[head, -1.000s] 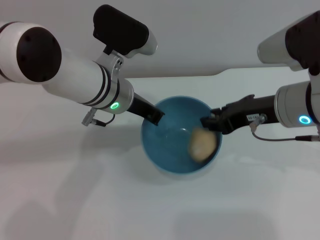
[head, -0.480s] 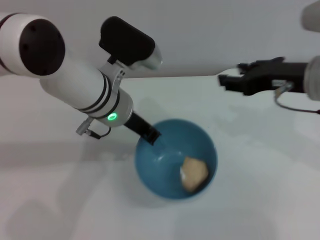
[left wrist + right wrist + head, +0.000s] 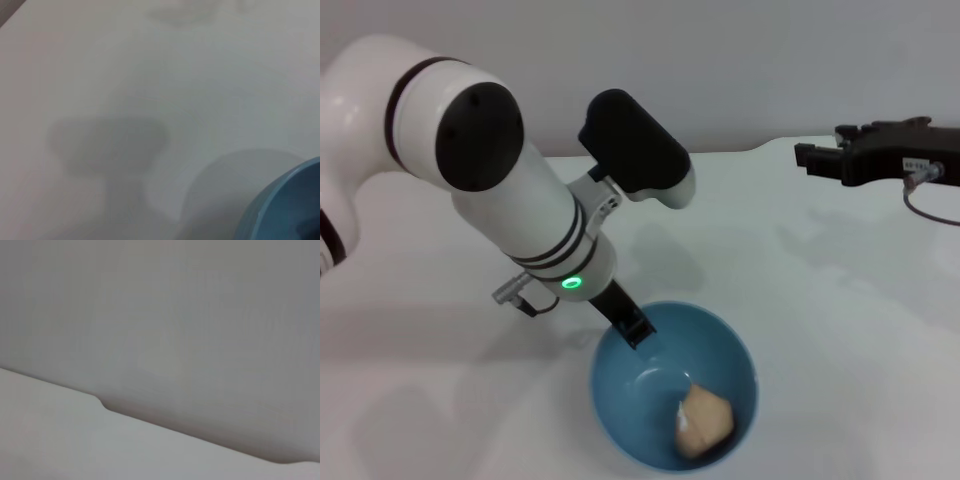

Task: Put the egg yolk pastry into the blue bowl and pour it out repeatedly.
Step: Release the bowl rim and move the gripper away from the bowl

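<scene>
Pastry (image 3: 704, 424) lies in the bowl (image 3: 620, 400); left gripper (image 3: 632, 330) pinches its far rim, right gripper (image 3: 820, 158) far off, grip unclear.

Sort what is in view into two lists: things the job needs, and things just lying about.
Needed for the job:
- egg yolk pastry, lying inside the bowl
- blue bowl
- left tool, gripping the bowl's rim
- right tool, raised off to the right, holding nothing

Just lying about:
- nothing besides the white table
</scene>
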